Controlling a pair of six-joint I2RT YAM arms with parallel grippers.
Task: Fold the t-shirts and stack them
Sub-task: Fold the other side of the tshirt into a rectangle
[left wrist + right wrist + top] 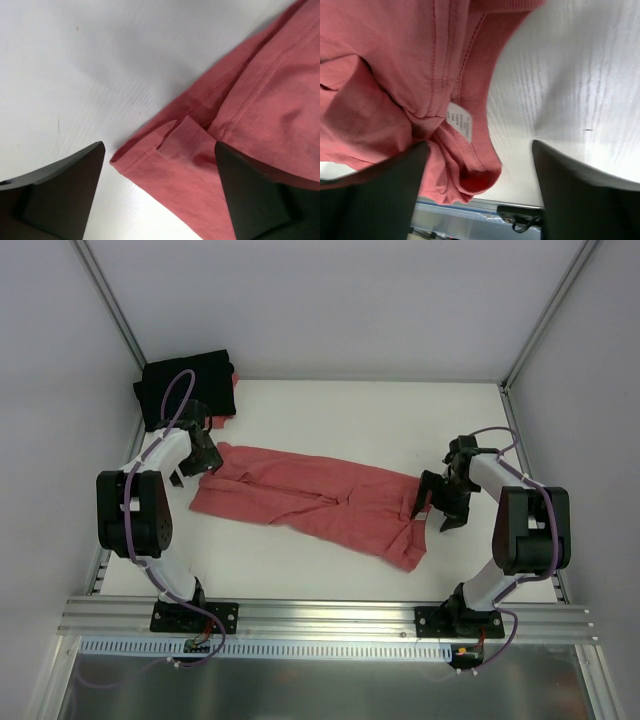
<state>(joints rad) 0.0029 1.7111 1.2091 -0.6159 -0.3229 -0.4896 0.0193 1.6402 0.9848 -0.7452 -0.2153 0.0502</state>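
Coral-red t-shirt (pixel 320 502) rumpled in a long band across centre of white tabletop (pixel 360 420), black t-shirt (pixel 188 388) folded at upper left, left end effector (pixel 198 462) jaws apart over red hem corner, right end effector (pixel 434 508) jaws apart over white neck label (pixel 460 122), neither clamping cloth.

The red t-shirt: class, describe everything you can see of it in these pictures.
The red t-shirt is a soft, coral, cotton-looking knit with stitched hems and a small white neck label. It lies creased on the white table, gathered into a long band that runs from left to right. The open left gripper straddles one hemmed corner, and the open right gripper hangs over the label end.
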